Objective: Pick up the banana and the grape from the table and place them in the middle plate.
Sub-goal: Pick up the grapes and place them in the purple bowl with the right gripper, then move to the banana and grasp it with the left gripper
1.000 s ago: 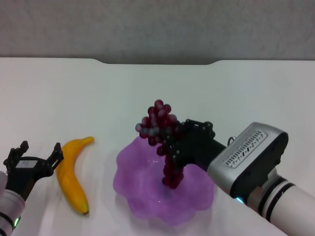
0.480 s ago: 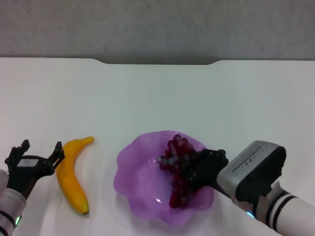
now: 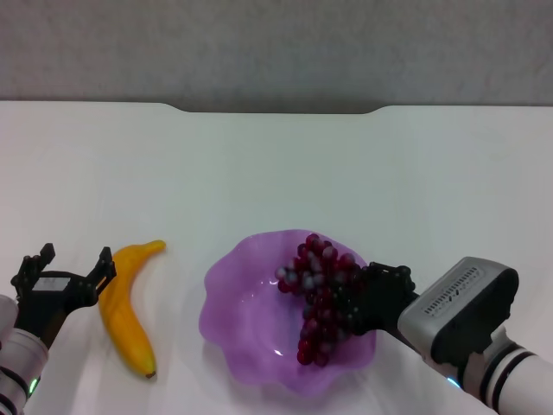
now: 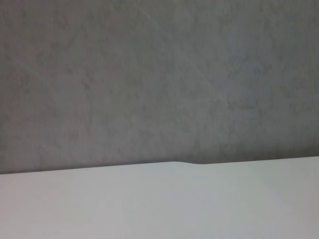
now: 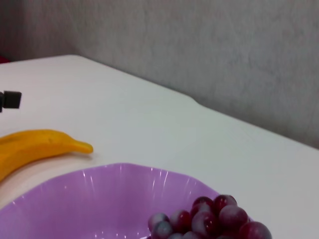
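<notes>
- The left gripper (image 3: 62, 273) sits at the lower left of the head view, its fingers spread apart and holding nothing, just beside the banana.
- The banana (image 3: 125, 309) lies on the table (image 3: 276, 164) left of centre, its dark tip toward the bottom edge of the frame, apart from the plate.
- The middle plate (image 3: 238, 303) rests low in the centre, with the grape (image 3: 317, 294) lying inside its right half.
- The right gripper (image 3: 367, 298) reaches in from the lower right, its black fingers up against the bunch; whether they are pinching the grapes or have let go cannot be told.
- The surface is plain white, with a shallow notch in its far edge, and a grey wall (image 3: 276, 47) fills the top of the frame.
- The left wrist view shows only wall and table edge; the right wrist view cuts off the bunch and the banana's near end.
</notes>
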